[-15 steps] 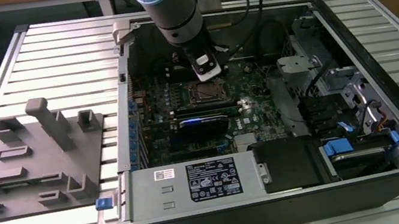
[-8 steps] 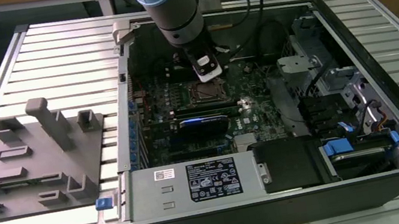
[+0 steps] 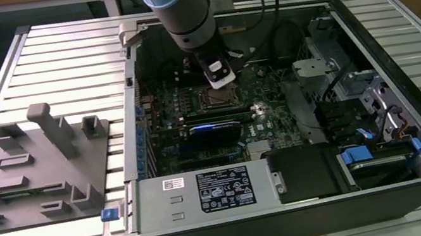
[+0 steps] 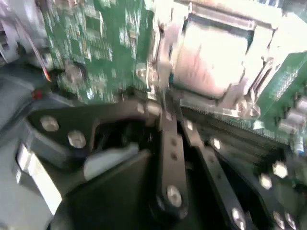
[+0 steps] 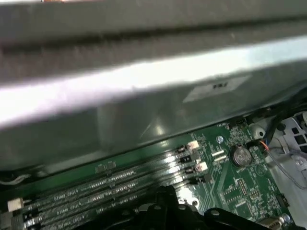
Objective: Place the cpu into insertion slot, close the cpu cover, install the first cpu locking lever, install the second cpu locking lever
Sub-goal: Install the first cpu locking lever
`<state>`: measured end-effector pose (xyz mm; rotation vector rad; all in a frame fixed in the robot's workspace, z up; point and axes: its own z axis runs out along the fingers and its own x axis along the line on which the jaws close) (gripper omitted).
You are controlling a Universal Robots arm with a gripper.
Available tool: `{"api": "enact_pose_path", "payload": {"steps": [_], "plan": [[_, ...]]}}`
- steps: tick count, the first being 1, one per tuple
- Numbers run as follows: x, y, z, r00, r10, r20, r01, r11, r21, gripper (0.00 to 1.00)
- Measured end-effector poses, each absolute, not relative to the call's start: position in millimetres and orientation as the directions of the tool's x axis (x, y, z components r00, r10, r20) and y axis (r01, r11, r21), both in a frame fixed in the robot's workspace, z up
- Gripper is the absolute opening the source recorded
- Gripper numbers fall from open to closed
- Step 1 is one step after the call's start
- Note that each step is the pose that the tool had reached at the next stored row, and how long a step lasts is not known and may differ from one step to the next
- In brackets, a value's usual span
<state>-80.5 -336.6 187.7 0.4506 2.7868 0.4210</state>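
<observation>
In the exterior view my arm reaches down into the open computer case, and my gripper (image 3: pixel 221 88) hangs just above the insertion slot (image 3: pixel 218 97) on the green motherboard. In the second wrist view the cpu (image 4: pixel 211 52) lies in the socket as a bright silver square. The cpu cover (image 4: pixel 225 19) lies flat around it as a metal frame. My gripper (image 4: pixel 169 112) is shut with nothing in it, and its tip is at the socket's edge beside a thin metal lever (image 4: pixel 161 62). The picture is blurred there, so I cannot say whether tip and lever touch.
The power supply box (image 3: pixel 206 192) fills the near side of the case, and long memory slots (image 5: pixel 110 187) run beside the socket. A drive cage and cables (image 3: pixel 361 99) crowd the exterior view's right. A grey fixture block (image 3: pixel 36 179) stands on the slatted table at the exterior view's left.
</observation>
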Motion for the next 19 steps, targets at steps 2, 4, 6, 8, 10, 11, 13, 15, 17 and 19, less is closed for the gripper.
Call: {"api": "enact_pose_path", "payload": {"steps": [2,4,6,8,10,11,13,15,17,19], "plan": [[-80.4,-337.9,186.8,-0.910,0.344,-0.231,0.260,0.908,0.327,0.10],[-80.5,-338.1,186.3,-0.910,0.344,-0.231,0.260,0.908,0.328,0.10],[-80.4,-338.1,186.3,-0.910,0.344,-0.231,0.260,0.908,0.328,0.10],[-80.5,-338.2,187.5,-0.910,0.344,-0.231,0.260,0.908,0.328,0.10],[-80.4,-338.1,190.6,-0.910,0.344,-0.231,0.260,0.908,0.329,0.10],[-80.4,-338.1,192.5,-0.910,0.344,-0.231,0.260,0.908,0.329,0.10],[-80.4,-338.1,195.4,-0.910,0.344,-0.231,0.260,0.908,0.329,0.10],[-80.5,-337.6,195.5,-0.910,0.345,-0.231,0.260,0.908,0.329,0.10],[-81.5,-336.0,195.6,-0.910,0.346,-0.230,0.261,0.907,0.329,0.10],[-83.0,-334.2,195.6,-0.909,0.347,-0.230,0.263,0.907,0.329,0.10]]}}
